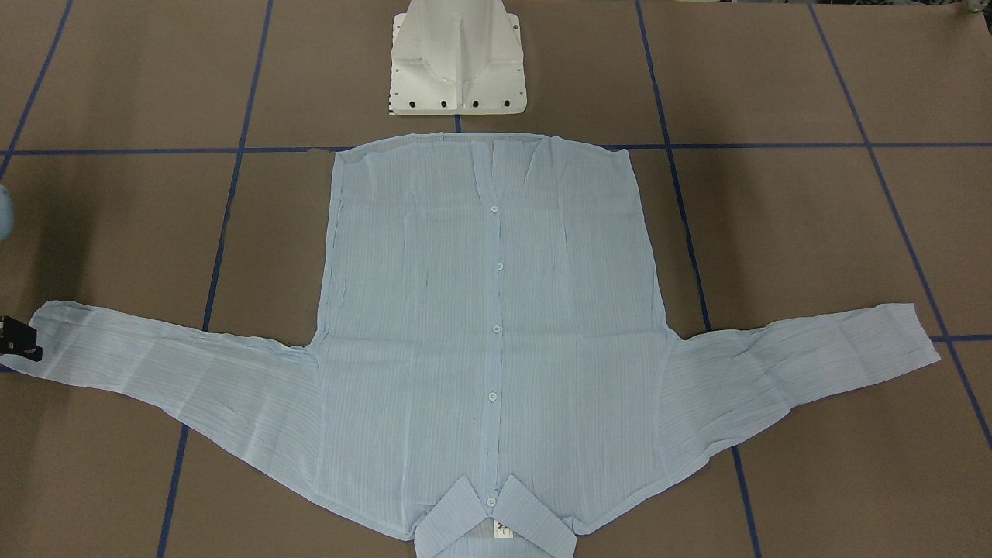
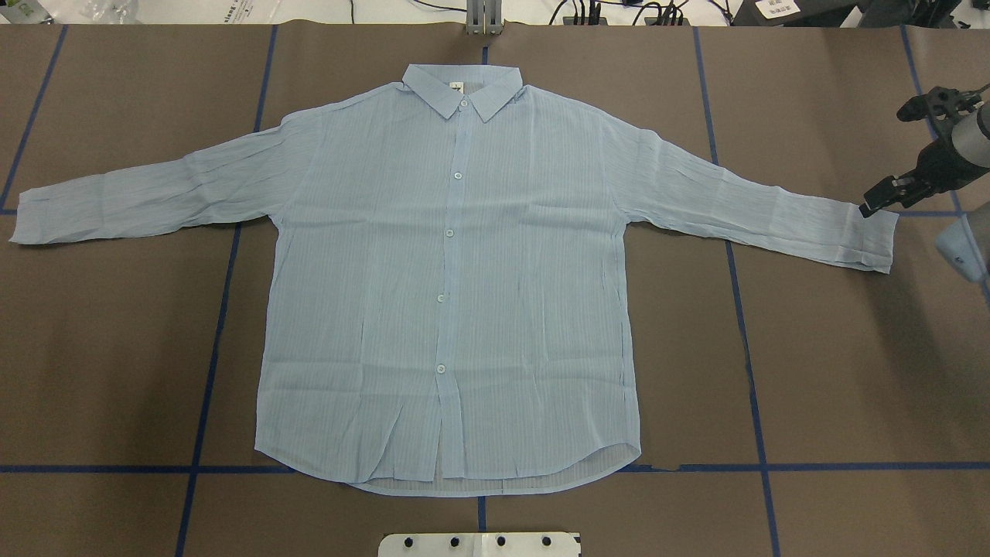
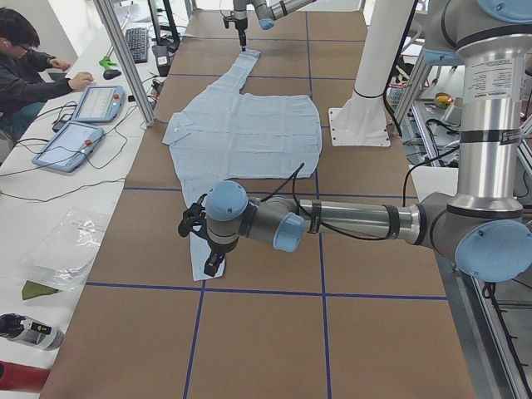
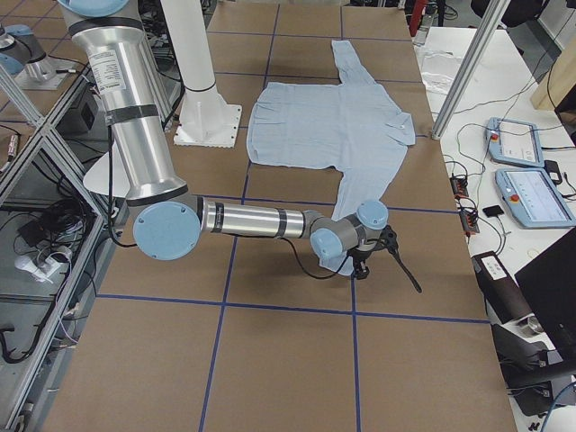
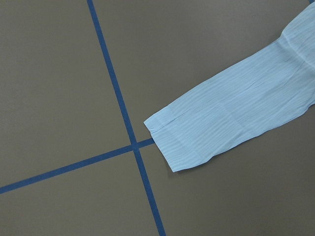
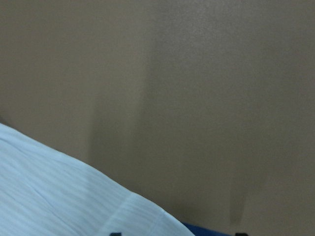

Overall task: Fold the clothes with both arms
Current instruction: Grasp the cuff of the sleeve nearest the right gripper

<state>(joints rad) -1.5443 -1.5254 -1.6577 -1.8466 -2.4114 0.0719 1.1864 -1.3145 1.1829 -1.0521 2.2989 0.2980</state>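
**Blue shirt (image 2: 464, 294) lies flat, one cuff out at each claw**

On the brown table (image 2: 812, 371) the shirt is spread with buttons up, the collar (image 2: 462, 91) away from the robot and the hem (image 2: 479, 483) toward it. The right sleeve (image 2: 735, 205) and the left sleeve (image 2: 155, 189) run sideways, so their long axis goes across the table.

The right claw (image 2: 890, 203) is at the outer end of the right sleeve. Its jaws are wide apart and hold nothing. One fingertip (image 2: 870, 205) is at the corner of the right cuff (image 2: 878, 244), and the other is over bare table. From this claw the whole shirt lies inward, along the sleeve.

The left claw (image 3: 198, 248) hangs near the left cuff (image 5: 177, 142); I cannot tell if it is open or closed. I judge that each arm is nearest its own cuff, so a fold would bring the sleeves inward.
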